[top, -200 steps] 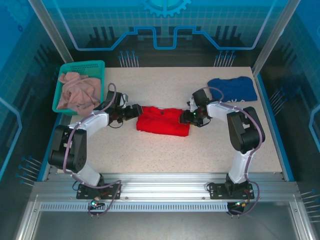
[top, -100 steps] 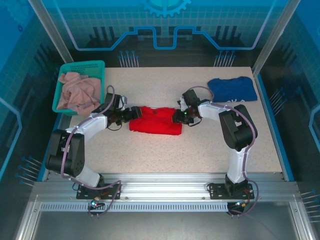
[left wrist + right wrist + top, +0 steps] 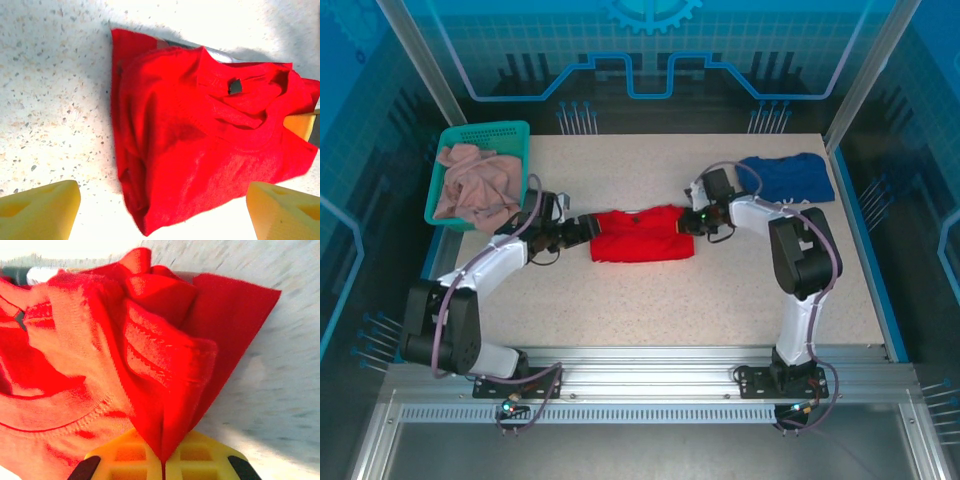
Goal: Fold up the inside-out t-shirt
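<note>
The right pincer [image 3: 162,465] is clenched on a fold of the red t-shirt [image 3: 640,236]. The left pincer [image 3: 586,229] sits released beside its opposite edge.

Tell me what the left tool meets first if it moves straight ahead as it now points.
Most likely the red t-shirt: its folded edge lies just ahead of the open left tool, though the gap is unclear.
</note>
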`<control>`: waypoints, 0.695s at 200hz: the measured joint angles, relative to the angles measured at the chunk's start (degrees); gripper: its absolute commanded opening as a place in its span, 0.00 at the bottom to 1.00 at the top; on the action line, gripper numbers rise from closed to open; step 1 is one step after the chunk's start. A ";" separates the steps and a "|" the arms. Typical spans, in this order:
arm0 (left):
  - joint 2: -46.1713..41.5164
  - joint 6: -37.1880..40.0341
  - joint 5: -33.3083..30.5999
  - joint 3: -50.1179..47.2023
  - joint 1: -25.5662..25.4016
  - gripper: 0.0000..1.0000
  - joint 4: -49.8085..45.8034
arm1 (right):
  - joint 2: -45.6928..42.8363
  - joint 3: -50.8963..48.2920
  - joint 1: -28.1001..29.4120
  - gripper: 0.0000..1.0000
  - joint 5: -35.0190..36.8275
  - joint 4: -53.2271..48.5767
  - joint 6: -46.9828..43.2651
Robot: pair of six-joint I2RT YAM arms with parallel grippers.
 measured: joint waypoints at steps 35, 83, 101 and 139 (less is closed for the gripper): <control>-3.30 -0.39 0.02 0.00 0.00 0.87 -0.35 | -0.04 12.79 -4.68 0.00 5.84 -11.06 -9.94; -3.58 -0.39 0.00 0.00 0.00 0.86 -0.85 | 1.81 31.23 -9.81 0.00 16.48 -23.67 -20.04; -3.58 -0.39 0.02 0.00 0.00 0.86 -1.27 | 4.13 38.58 -11.23 0.00 19.98 -27.71 -23.08; -3.58 -0.39 0.02 0.00 -0.02 0.86 -1.90 | 7.63 48.50 -13.44 0.00 25.99 -34.56 -28.06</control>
